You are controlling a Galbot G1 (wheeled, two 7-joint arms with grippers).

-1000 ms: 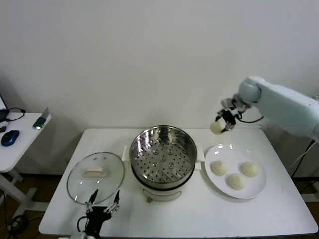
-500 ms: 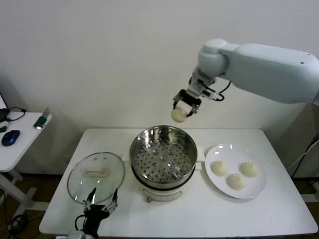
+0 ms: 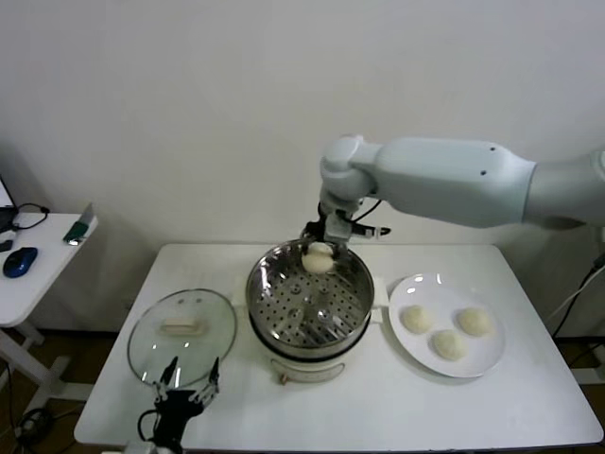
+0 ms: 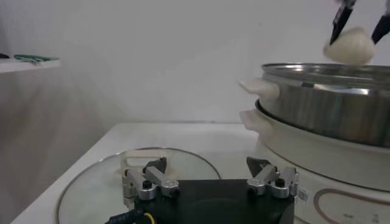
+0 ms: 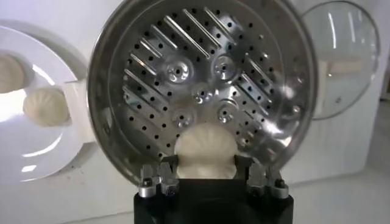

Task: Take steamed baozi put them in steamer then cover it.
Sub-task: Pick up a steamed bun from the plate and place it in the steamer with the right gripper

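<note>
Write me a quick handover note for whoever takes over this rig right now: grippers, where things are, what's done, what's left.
Right gripper: shut on a baozi, held over the far rim of the steamer, not yet released.
Left gripper: open, idle at the table's near edge by the cover.
Steamer tray: empty so far.
Three baozi wait on the white plate, right of the steamer.
Cover lies flat on the table, left of the steamer.
Left: drop this baozi, move the other three, then cover.

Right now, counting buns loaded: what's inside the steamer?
Only the bare perforated tray shows inside the steamer. The right hand holds one baozi above its far rim, not yet set down.
</note>
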